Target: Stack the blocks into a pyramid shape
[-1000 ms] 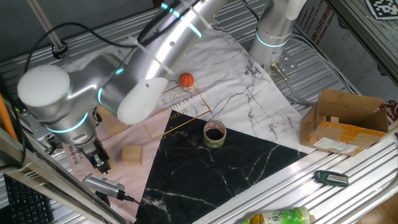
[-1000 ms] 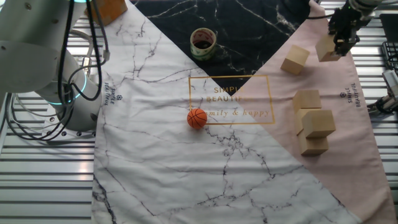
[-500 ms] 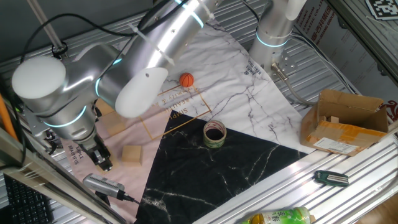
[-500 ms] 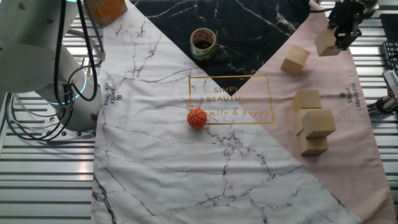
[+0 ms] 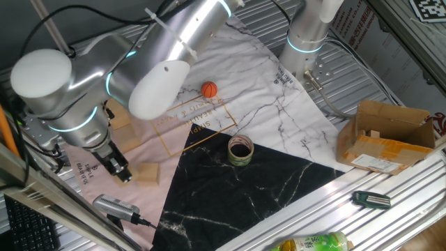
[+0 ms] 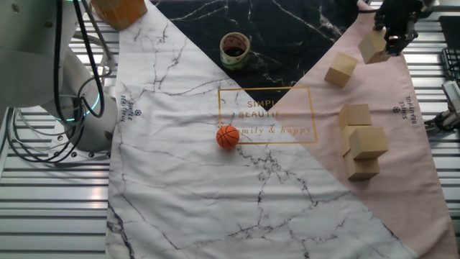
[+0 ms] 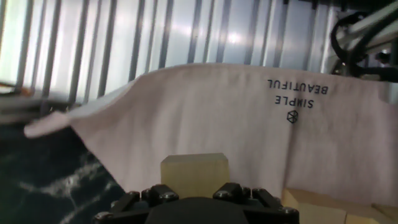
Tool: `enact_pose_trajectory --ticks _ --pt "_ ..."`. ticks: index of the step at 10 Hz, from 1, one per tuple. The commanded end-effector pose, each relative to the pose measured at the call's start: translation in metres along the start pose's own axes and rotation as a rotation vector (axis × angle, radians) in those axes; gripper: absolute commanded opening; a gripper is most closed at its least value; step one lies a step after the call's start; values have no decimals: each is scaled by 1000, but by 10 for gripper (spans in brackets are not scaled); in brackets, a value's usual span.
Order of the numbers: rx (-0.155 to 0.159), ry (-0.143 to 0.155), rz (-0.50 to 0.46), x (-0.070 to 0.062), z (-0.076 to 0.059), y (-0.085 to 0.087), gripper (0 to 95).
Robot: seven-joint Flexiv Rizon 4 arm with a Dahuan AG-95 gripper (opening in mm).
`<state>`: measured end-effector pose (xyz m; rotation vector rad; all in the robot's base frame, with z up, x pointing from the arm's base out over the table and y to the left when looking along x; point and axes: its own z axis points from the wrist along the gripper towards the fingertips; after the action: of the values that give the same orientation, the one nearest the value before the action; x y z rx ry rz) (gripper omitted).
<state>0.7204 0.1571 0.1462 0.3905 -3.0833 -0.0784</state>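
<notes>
Gripping block (image 6: 373, 47) in fingers (image 6: 392, 44) | near cloth (image 6: 424, 173) edge

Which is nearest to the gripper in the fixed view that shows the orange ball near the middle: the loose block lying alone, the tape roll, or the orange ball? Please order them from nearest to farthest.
Measured from the gripper, which holds a block at the top right:
1. Loose block, just below and left of it on the pink cloth.
2. Tape roll, farther left on the black cloth.
3. Orange ball, lower left, mid-table.
</notes>
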Motion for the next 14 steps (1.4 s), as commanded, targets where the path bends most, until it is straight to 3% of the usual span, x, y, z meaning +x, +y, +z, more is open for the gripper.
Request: enact_pose_trajectory --ticks 1,2,4,5,6,7,8,9,11,14 --pt "30 24 -452 16 -3 6 0" --pt "24 45 -650 20 -2 7 0" --pt "33 66 -873 21 0 9 0" --pt "27 72 -1049 20 3 11 0" --pt "22 78 -1166 19 4 12 0" --pt "26 84 -1211 19 4 12 0" --pt "33 99 -1344 19 4 12 0" --pt "31 99 -1400 19 4 12 0" --pt "69 112 -1457 19 4 12 0" --pt "95 110 -1435 20 5 11 0"
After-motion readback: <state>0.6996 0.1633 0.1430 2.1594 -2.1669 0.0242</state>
